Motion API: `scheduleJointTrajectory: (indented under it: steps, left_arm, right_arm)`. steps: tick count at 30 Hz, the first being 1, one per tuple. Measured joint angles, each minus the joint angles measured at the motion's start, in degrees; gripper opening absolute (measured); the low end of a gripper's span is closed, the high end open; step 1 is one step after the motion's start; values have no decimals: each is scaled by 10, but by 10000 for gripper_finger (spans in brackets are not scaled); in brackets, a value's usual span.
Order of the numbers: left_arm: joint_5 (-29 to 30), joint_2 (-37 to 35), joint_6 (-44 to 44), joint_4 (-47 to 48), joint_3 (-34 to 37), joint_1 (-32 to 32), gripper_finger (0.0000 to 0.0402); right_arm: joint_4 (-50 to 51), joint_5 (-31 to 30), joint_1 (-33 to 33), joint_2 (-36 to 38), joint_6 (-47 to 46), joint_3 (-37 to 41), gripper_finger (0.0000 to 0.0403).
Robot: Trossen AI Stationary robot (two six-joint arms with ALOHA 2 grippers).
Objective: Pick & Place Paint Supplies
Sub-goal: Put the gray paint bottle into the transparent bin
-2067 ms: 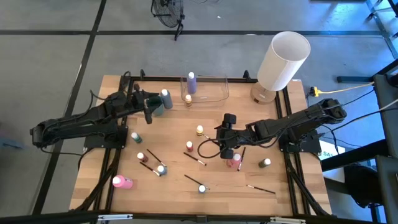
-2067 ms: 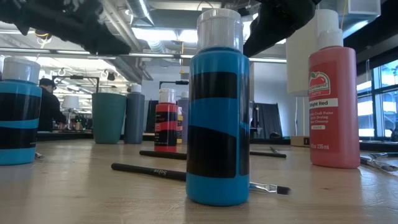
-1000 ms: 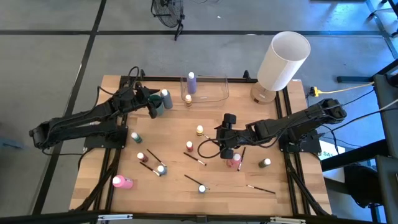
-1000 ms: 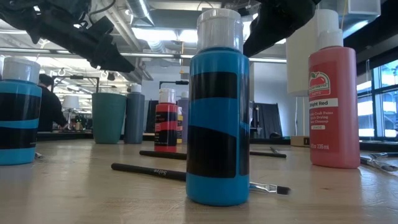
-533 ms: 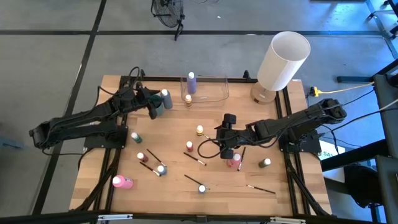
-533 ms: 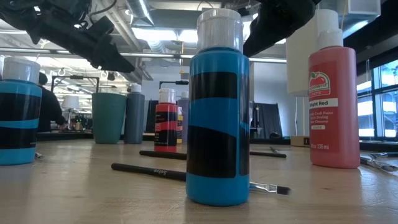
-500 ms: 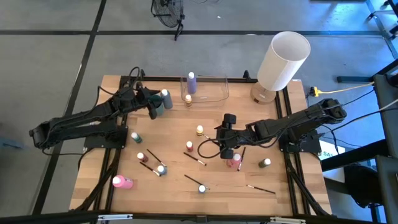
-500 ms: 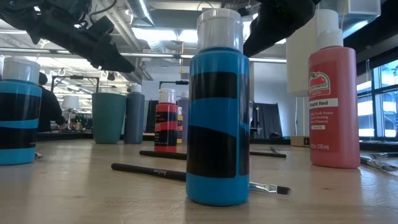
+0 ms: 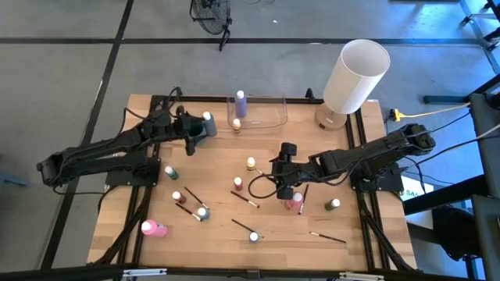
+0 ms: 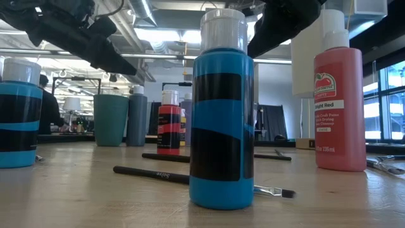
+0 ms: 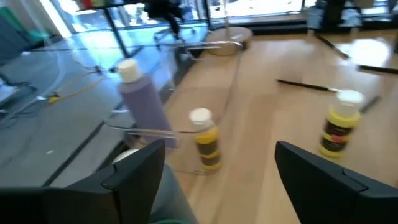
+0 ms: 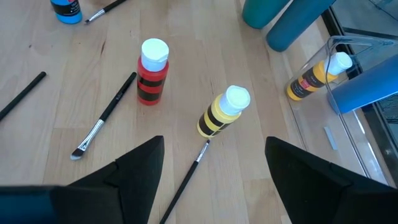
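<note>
Small paint bottles stand scattered on the wooden table (image 9: 219, 168), among them a yellow one (image 9: 251, 164) and a red one (image 9: 237, 183). Thin brushes (image 9: 246, 200) lie flat between them. A lilac bottle (image 9: 241, 101) and a yellow bottle (image 11: 205, 140) stand in the clear container (image 9: 262, 115). My left gripper (image 11: 217, 155) is open above a grey bottle (image 9: 208, 125) and a teal cup (image 10: 111, 119) at the far left. My right gripper (image 12: 214, 155) hangs open over the table's middle, short of the yellow bottle (image 12: 224, 112) and the red bottle (image 12: 152, 71).
A large white cylinder (image 9: 355, 74) stands at the far right corner. A pink bottle (image 9: 152, 228) stands upright at the near left. Close to the low camera stand blue bottles (image 10: 221, 120) and a pale red one (image 10: 338, 101), with a brush (image 10: 158, 174) behind them.
My left gripper has rolled a little at the wrist while staying over the teal cup and grey bottle. The bottles, the cup and my right arm have kept still.
</note>
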State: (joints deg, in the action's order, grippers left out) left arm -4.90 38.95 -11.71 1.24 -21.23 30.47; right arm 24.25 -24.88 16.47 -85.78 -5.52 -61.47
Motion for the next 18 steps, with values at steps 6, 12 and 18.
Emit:
scheduleJointTrajectory:
  steps: [6, 12, 18]
  left_arm:
    - [41, 0, -14, -1, 0, 0, 312]
    - [52, 0, -15, -1, 0, 0, 312]
    - [35, 0, -6, -1, 0, 0, 309]
  right_arm:
    - [0, -1, 0, 0, 0, 0, 284]
    - [0, -1, 0, 0, 0, 0, 284]
    - [0, -1, 0, 0, 0, 0, 284]
